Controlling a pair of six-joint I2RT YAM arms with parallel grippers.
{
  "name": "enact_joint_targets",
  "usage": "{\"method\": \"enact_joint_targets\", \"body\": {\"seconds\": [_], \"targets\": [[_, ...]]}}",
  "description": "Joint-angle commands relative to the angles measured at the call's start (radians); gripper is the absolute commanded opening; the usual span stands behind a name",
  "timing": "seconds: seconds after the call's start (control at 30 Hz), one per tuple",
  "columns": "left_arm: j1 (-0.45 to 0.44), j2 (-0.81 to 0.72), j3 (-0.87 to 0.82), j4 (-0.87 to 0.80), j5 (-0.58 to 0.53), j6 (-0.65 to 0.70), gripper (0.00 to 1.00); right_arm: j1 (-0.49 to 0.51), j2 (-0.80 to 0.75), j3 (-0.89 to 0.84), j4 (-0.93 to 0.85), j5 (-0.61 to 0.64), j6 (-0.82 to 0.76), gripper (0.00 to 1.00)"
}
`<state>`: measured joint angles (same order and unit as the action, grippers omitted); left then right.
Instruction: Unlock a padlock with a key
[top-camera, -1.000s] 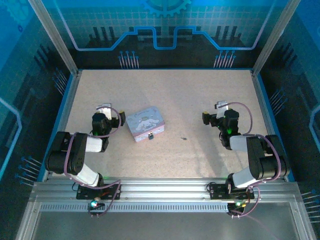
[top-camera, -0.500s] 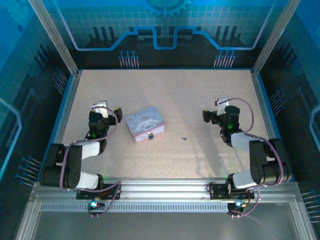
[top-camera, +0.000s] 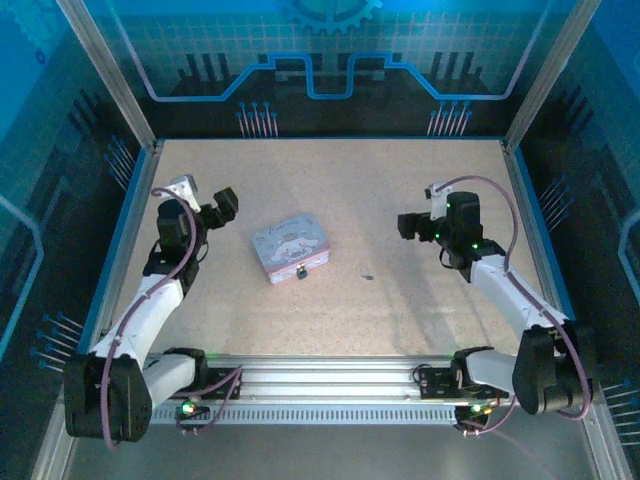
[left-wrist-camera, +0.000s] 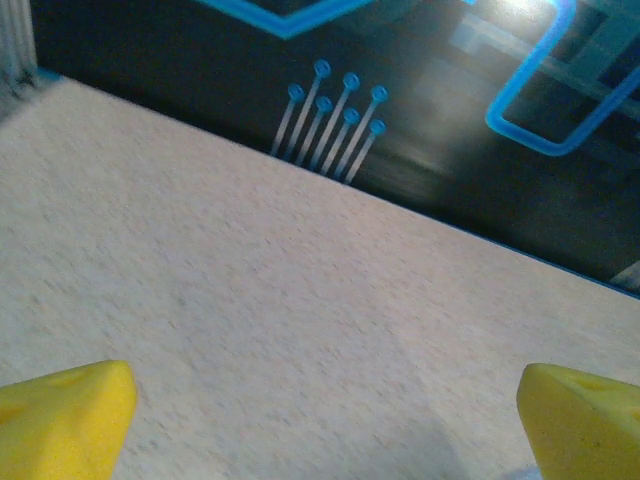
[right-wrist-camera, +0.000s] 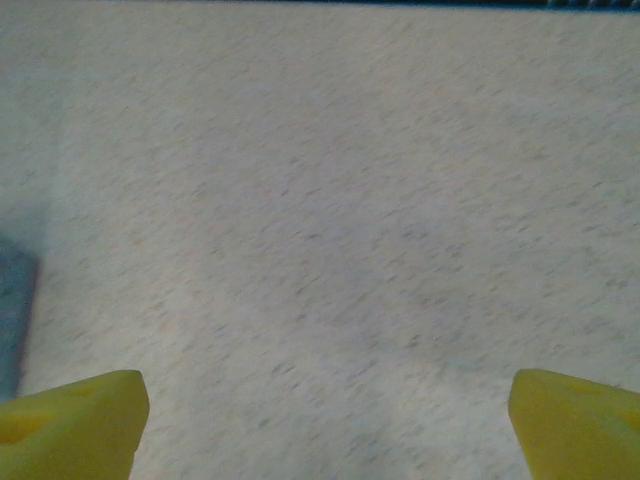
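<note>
The table (top-camera: 400, 190) holds 1 tin (top-camera: 286, 242), 1 padlock (top-camera: 301, 271), 1 key (top-camera: 367, 276)

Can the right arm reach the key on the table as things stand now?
Probably yes: the key lies on bare table, and nothing stands between it and the open right gripper.

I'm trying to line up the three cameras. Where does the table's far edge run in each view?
Top external: the far edge runs level across the upper middle, under the back wall.
Left wrist: it slants from upper left down to the right.
Right wrist: it hugs the very top of the frame.
Shared landmark: the speckled tabletop, seen in all three.
</note>
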<state>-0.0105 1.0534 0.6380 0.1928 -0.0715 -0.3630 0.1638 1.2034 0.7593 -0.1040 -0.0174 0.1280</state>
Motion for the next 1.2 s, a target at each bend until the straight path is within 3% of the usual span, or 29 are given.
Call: {"method": "enact_joint_targets", "body": {"seconds": [0.0,0.23,0.5,0.8,1.17], "targets": [[-0.017,-0.036,0.019,-0.140,0.153,-0.151,0.99,0.062,-0.021,0.066,-0.273,-0.061,0.029,0.89],[-0.175,-0.034,0.011,-0.134,0.229,-0.249,0.99,0.190,0.075,0.191,-0.517,-0.094,0.027,0.82],[-0.314,0.042,0.047,-0.072,0.258,-0.277,0.98,0.260,0.333,0.350,-0.693,-0.136,-0.073,0.66],[-0.347,0.070,0.046,-0.043,0.260,-0.300,0.98,0.313,0.559,0.493,-0.772,-0.113,-0.155,0.58],[-0.347,0.066,0.032,-0.047,0.250,-0.302,0.99,0.347,0.692,0.571,-0.816,-0.091,-0.159,0.47]]}}
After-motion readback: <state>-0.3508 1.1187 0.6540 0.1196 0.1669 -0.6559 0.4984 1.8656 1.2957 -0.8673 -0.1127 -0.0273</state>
